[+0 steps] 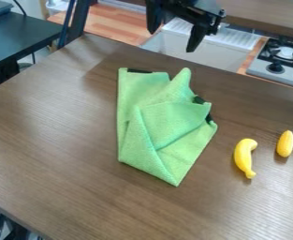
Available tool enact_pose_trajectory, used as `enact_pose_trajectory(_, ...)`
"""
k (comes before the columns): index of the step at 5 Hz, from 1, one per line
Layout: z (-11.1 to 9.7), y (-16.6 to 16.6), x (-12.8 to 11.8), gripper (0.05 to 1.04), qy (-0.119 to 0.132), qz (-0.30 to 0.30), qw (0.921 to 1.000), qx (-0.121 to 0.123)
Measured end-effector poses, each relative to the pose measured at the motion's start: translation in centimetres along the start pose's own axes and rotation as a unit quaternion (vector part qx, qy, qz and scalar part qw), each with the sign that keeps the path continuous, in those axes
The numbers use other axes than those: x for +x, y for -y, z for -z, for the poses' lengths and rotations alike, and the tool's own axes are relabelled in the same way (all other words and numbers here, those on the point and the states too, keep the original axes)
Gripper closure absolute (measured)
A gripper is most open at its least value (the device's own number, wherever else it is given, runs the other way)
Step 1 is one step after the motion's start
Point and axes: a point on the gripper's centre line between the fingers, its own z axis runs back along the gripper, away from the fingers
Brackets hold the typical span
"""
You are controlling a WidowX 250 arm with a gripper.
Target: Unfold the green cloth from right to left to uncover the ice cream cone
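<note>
The black gripper point(173, 37) hangs at the top of the view, above the table's far edge, with its two fingers spread apart and nothing between them. Nearest to it, lower in the view, a green cloth point(164, 129) lies folded and rumpled on the brown table point(61, 140), with dark tabs at its upper left and right edges. Right of the cloth lies a yellow banana point(244, 157). Beside the banana, further right, is a smaller yellow oblong object point(285, 144), apart from it.
Behind the table stand a white sink unit point(198, 44) and a stove point(283, 58) with black burners and knobs. At the upper left is a separate dark table point(17, 37).
</note>
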Motion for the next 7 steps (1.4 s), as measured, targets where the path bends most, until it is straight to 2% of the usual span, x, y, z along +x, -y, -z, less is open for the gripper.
enact_pose_trajectory(2, 2.9, 1.9, -0.3, 0.083, -0.053, 0.006, 0.9985, 0.014)
enact_pose_trajectory(3, 3.6, 3.7, 0.5, 0.083, -0.063, 0.008, 0.9977, 0.021)
enact_pose_trajectory(4, 5.1, 5.4, 1.2, 0.083, -0.082, -0.014, 0.9963, 0.023)
enact_pose_trajectory(5, 6.4, 7.7, 1.5, 0.083, -0.103, -0.021, 0.9944, 0.016)
enact_pose_trajectory(7, 8.6, 9.2, 1.7, 0.083, -0.121, -0.035, 0.9919, 0.018)
